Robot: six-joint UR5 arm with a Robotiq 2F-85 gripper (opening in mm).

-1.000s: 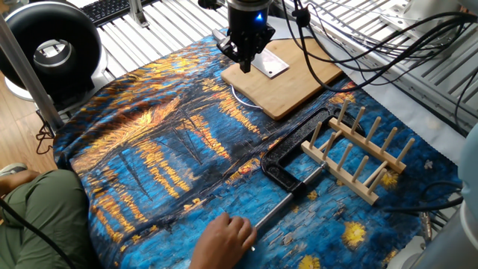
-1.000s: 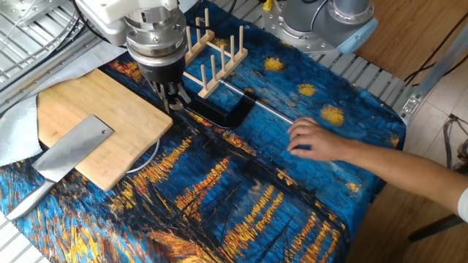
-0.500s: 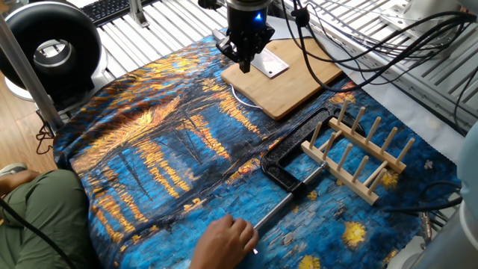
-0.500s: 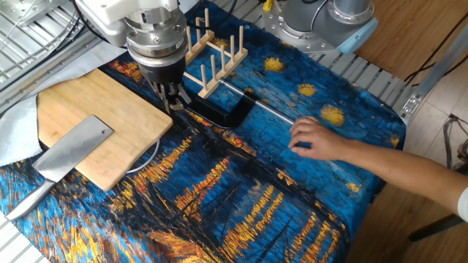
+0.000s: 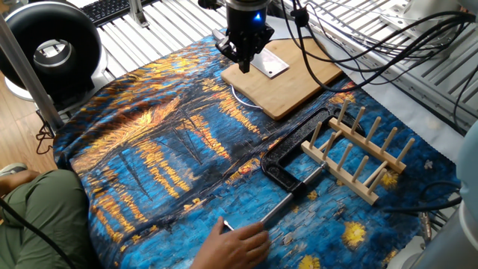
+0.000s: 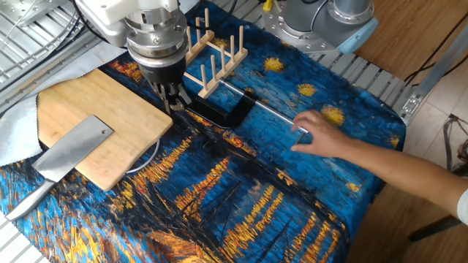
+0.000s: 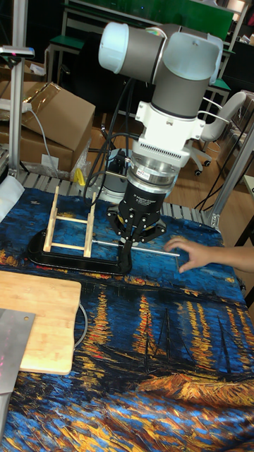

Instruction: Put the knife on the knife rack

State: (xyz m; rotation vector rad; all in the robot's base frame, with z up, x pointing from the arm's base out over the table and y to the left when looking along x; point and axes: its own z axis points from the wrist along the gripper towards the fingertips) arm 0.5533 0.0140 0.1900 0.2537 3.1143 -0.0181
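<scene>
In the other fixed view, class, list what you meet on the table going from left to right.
knife → cutting board → gripper → knife rack → black clamp → person's hand

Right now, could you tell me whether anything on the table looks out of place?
Yes: a person's hand is on the cloth, touching the rod end of the black clamp, which lies against the knife rack.

Wood floor beside table. Cardboard boxes at back left, green-topped benches behind them, white office chair right. Round black fan past the table's corner.
</scene>
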